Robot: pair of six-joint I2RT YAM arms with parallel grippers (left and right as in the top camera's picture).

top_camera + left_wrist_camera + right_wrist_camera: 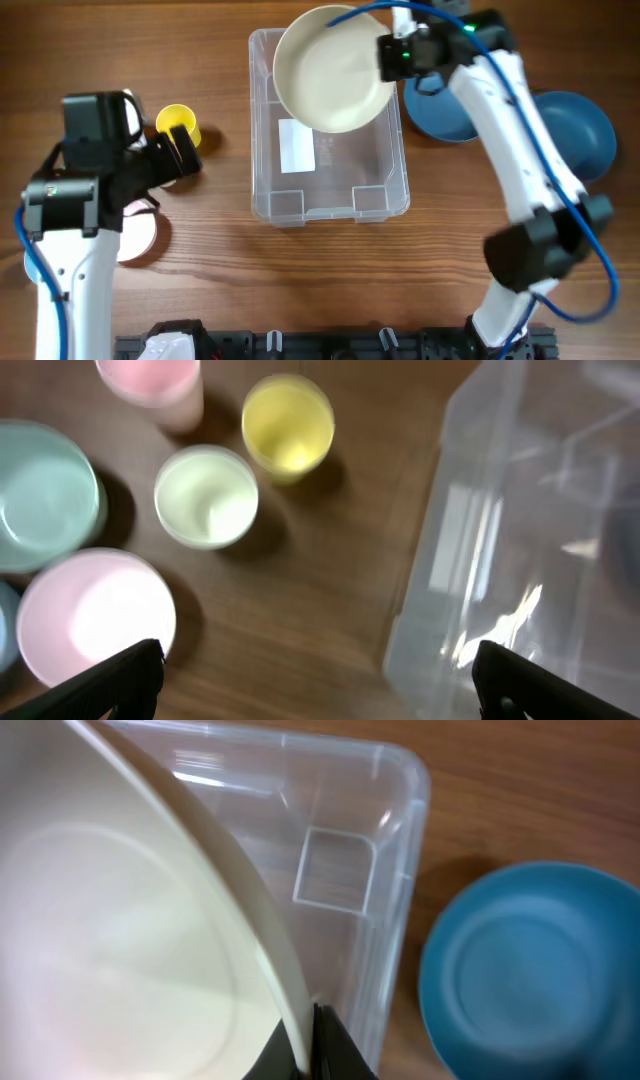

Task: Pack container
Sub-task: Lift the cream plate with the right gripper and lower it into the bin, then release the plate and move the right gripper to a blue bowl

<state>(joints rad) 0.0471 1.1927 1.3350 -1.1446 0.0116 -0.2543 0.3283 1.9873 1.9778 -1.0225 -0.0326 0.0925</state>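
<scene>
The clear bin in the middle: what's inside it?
On the bin floor, only a white label shows. The cream bowl, gripped by the right gripper, hangs over the far end and hides the floor there.

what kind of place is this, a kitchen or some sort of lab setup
Probably a robot lab bench, not a kitchen: robot arms work at a wooden table, the right gripper holding a cream bowl over a clear container, with a yellow cup and blue bowls set out like test props.
</scene>
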